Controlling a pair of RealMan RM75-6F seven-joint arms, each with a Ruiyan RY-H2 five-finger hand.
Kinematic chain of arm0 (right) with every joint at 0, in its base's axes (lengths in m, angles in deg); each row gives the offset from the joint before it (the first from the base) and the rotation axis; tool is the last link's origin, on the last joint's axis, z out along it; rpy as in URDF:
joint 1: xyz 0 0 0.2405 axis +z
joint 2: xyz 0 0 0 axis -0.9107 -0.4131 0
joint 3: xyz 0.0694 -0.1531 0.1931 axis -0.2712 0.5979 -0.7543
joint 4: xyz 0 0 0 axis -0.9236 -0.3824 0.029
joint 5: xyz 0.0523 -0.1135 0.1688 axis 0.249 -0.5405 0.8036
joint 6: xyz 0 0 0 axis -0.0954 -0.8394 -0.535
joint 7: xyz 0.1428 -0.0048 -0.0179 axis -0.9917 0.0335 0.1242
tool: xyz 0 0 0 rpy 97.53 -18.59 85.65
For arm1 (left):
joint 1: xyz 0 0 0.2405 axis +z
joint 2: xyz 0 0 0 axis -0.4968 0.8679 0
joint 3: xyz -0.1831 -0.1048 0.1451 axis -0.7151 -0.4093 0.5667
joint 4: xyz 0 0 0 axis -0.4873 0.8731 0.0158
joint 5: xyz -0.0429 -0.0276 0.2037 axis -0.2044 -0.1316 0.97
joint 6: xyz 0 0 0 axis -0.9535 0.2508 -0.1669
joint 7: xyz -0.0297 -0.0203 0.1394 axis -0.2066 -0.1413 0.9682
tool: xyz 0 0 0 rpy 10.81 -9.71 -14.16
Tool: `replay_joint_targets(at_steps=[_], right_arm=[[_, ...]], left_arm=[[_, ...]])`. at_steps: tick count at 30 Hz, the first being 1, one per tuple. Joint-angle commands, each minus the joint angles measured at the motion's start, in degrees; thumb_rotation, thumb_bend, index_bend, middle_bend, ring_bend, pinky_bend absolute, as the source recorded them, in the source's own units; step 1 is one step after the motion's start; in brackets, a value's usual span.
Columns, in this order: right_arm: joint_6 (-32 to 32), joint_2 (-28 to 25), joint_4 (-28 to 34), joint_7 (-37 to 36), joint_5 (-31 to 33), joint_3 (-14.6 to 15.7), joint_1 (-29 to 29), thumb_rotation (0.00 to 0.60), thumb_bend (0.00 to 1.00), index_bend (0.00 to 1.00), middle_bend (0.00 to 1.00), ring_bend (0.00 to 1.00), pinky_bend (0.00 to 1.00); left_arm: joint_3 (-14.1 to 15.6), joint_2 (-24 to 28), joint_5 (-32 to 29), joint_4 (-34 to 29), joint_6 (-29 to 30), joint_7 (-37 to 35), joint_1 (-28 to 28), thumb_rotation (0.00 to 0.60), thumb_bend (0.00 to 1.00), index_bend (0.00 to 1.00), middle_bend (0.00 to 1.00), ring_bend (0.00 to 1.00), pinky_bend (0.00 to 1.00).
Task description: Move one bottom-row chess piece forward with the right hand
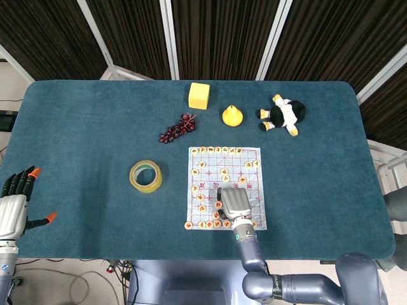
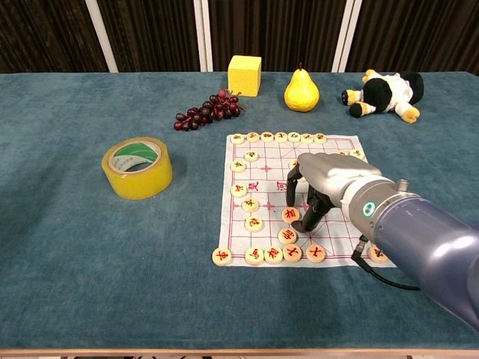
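Note:
A white paper chessboard [image 2: 263, 158] lies on the table with round tan pieces on it. The bottom row [image 2: 274, 255] runs along its near edge, and one piece [image 2: 287, 235] sits just ahead of that row. My right hand [image 2: 329, 183] hovers over the board's near right part, fingers bent down and apart. Its fingertips [image 2: 305, 221] are right beside another piece [image 2: 290, 215], and nothing is lifted. In the head view the right hand [image 1: 234, 202] covers that part of the board [image 1: 202, 178]. My left hand [image 1: 14, 206] is off the table's left edge, fingers spread and empty.
A yellow tape roll [image 2: 138, 167] stands left of the board. Behind the board are dark grapes [image 2: 208, 110], a yellow cube [image 2: 245, 75], a pear [image 2: 301, 91] and a plush cow [image 2: 383, 93]. The table is covered in blue cloth.

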Motion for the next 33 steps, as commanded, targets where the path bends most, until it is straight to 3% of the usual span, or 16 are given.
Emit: replay_joint_targets(at_steps=[1,6,16,18,20,22,24,26,29,30,32,33], right_arm=[[-0.16,-0.05,0.10,-0.07,-0.25,-0.03,0.01,0.600,0.37,0.40,1.00,1.00,0.90],[-0.58,-0.24,0.56,-0.13,-0.82,0.01,-0.05,0.600,0.37,0.33,1.00,1.00,0.90],[-3.01,-2.65,3.99,0.21,-5.30,1.08,-0.48,0.600,0.37,0.31,1.00,1.00,0.89],[-4.39,-4.29,5.75,0.30,-8.17,1.77,-0.83,0.600,0.37,0.27,1.00,1.00,0.86],[-5.87,-6.47,7.90,0.07,-11.29,2.77,-1.58,0.600,0.37,0.20,0.97,0.97,0.77],[-7.01,-8.53,9.82,-0.31,-13.71,3.81,-2.47,0.600,0.37,0.15,0.89,0.89,0.72],[-8.62,-11.70,12.24,-0.89,-16.83,5.43,-3.95,0.600,0.37,0.06,0.72,0.72,0.57],[-10.24,-15.52,14.90,-2.07,-19.74,7.50,-6.02,0.600,0.37,0.01,0.57,0.56,0.49],[-12.40,-21.47,18.46,-5.23,-23.43,10.77,-9.65,0.600,0.37,0.00,0.36,0.33,0.52],[-12.92,-23.66,19.44,-6.83,-24.95,12.04,-10.96,0.600,0.37,0.00,0.32,0.29,0.45],[-14.26,-27.37,20.41,-9.97,-27.69,14.22,-13.55,0.600,0.37,0.00,0.21,0.17,0.19],[-15.22,-29.24,20.87,-11.84,-28.84,15.31,-15.11,0.600,0.37,0.00,0.18,0.14,0.12]], left_arm=[[0.00,-0.03,-0.01,0.02,0.01,-0.04,0.02,0.600,0.00,0.00,0.00,0.00,0.00],[-0.07,-0.05,0.02,-0.03,0.15,-0.16,0.04,0.600,0.00,0.00,0.00,0.00,0.00],[-0.09,0.03,0.13,-0.13,0.35,-0.54,0.13,0.600,0.00,0.00,0.00,0.00,0.00],[-0.08,0.02,0.21,-0.10,0.38,-0.61,0.13,0.600,0.00,0.00,0.00,0.00,0.00],[-0.07,0.04,0.31,-0.08,0.45,-0.65,0.14,0.600,0.00,0.00,0.00,0.00,0.00],[-0.04,0.06,0.37,-0.07,0.50,-0.61,0.16,0.600,0.00,0.00,0.00,0.00,0.00],[0.01,0.10,0.42,-0.07,0.52,-0.45,0.17,0.600,0.00,0.00,0.00,0.00,0.00],[0.12,0.21,0.52,-0.11,0.49,-0.11,0.16,0.600,0.00,0.00,0.00,0.00,0.00],[0.12,0.35,0.74,0.08,0.77,0.76,0.14,0.600,0.00,0.00,0.00,0.00,0.00],[0.10,0.40,0.68,0.11,0.86,1.06,0.17,0.600,0.00,0.00,0.00,0.00,0.00],[0.04,0.51,0.48,-0.03,0.95,1.45,0.23,0.600,0.00,0.00,0.00,0.00,0.00],[0.01,0.59,0.46,-0.15,1.05,1.57,0.26,0.600,0.00,0.00,0.00,0.00,0.00]])
